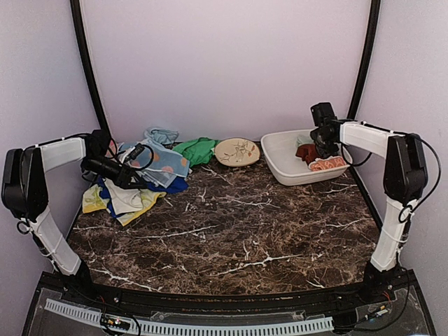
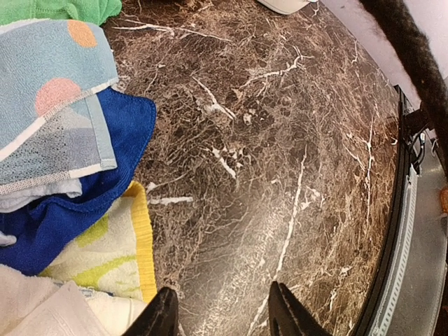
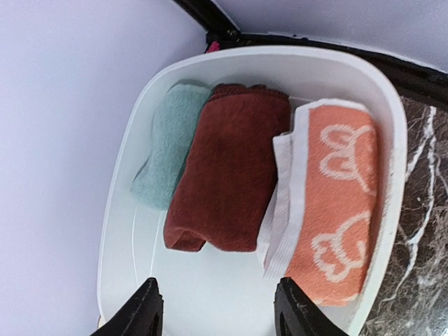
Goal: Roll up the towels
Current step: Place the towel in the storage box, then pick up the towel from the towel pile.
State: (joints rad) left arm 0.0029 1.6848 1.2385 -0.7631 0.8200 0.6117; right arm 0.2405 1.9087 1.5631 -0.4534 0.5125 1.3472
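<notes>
Towels in rumpled, many-coloured heap

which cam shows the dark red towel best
Right wrist: the dark red towel lies in full view in the tub. Top external shows only a small patch; left wrist shows none.

**Top ext. cam:** fixed, high, behind the arm bases, faces fwd and down. Widest, farthest view: whole worktop plus both arms.

**L wrist cam:** sits just behind left gripper, fingertips at bottom edge. Looks down and out across the worktop, close. Towel pile on the gripper's left in view.

**R wrist cam:** behind right gripper, looks down into white tub, v. close. Rolled towels just ahead of the gripper.

**Shared w/ top view:** towel pile and worktop (L); white tub and contents (R).
</notes>
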